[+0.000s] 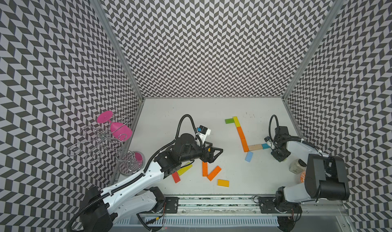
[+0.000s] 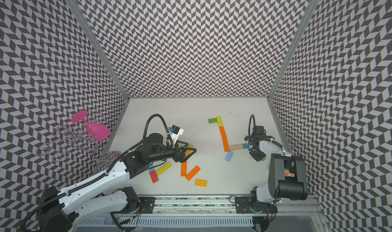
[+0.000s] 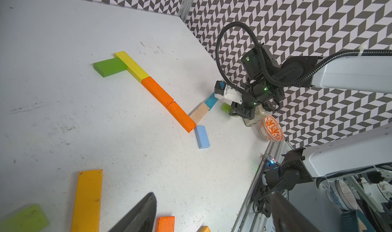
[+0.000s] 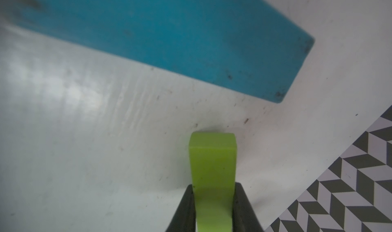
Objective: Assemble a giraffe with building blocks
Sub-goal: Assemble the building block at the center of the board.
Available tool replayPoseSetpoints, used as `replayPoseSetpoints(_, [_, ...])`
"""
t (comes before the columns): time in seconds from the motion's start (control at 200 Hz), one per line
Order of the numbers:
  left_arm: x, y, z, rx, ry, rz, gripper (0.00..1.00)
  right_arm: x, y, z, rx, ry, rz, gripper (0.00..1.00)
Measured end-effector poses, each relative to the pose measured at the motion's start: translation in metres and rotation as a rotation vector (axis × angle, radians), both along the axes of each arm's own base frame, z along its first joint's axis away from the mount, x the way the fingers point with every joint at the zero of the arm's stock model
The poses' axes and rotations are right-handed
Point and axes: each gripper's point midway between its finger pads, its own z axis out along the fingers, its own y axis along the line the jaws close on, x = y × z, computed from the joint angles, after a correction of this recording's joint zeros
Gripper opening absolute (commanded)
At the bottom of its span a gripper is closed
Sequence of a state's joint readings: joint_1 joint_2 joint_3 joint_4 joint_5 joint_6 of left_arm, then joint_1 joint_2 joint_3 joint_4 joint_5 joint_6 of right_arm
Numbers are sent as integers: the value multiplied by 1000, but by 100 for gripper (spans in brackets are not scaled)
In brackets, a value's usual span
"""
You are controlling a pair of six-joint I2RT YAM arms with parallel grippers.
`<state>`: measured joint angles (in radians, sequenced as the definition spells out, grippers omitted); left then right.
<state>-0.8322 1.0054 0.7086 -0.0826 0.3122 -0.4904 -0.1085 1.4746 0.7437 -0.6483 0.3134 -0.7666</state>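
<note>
Right gripper (image 4: 213, 188) is pinching a lime block (image 4: 212, 156), blue block (image 4: 169, 35) just ahead, likely a leg; left gripper (image 1: 216, 155) is hovering wide.

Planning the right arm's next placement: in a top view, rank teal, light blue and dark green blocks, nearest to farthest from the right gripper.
From the right gripper, shut on the lime block:
1. teal block, just beside it.
2. light blue block, further left.
3. dark green block, far back left.

No writing, label, brand, number or sign is legible on anything in view.
</note>
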Motion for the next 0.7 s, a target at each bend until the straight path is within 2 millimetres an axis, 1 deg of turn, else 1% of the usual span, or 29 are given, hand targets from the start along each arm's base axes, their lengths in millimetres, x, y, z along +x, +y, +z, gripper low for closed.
replayPoseSetpoints(0.065, [0, 0, -2, 3, 2, 0, 85, 2, 0, -1, 1, 0, -4, 5])
replayPoseSetpoints(0.16, [0, 0, -3, 4, 4, 0, 85, 6, -2, -2, 4, 0, -16, 14])
replayPoseSetpoints(0.195, [0, 0, -3, 5, 4, 0, 85, 7, -2, -2, 6, -1, -22, 18])
replayPoseSetpoints(0.28, [0, 0, -3, 4, 4, -1, 85, 9, -4, -3, 12, -6, -39, 23])
replayPoseSetpoints(0.351, [-1, 0, -3, 3, 5, -4, 85, 10, -5, -3, 19, -13, -51, 30])
replayPoseSetpoints(0.491, [-2, -1, -3, 1, 9, -14, 85, 11, -7, -3, 26, -23, -71, 39])
replayPoseSetpoints(0.556, [-3, -1, -3, 1, 9, -15, 85, 12, -8, -3, 28, -30, -79, 41])
replayPoseSetpoints(0.701, [-3, -1, -3, 0, 9, -17, 85, 12, -9, -3, 29, -35, -86, 40])
